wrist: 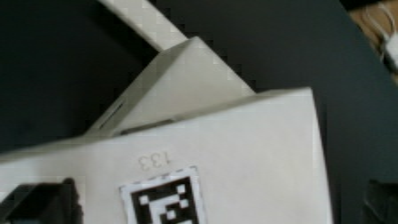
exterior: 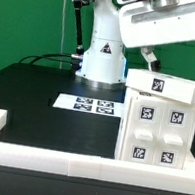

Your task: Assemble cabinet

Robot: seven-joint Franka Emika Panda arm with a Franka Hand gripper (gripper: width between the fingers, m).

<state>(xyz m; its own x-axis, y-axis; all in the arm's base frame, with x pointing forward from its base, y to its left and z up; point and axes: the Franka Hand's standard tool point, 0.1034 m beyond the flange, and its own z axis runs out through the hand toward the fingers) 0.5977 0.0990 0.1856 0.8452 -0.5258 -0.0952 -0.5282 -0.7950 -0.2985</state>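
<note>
**Claw above the cabinet's top panel**

I see the cabinet [exterior: 159, 130] standing upright on the counter [exterior: 37, 81] at the exterior view's right, tucked into the corner of the low border frame [exterior: 1, 124]. I judge the frame is there to brace it against pushing. A tagged top panel [exterior: 168, 88] lies across the body. My claw [exterior: 177, 59] hangs just over that panel. In the wrist view its dark fingers [wrist: 36, 200] stand wide, the left one over the white piece, the right one past its edge. They do not pinch it. The marker board [exterior: 89, 106] lies well apart, out of the way.
</note>
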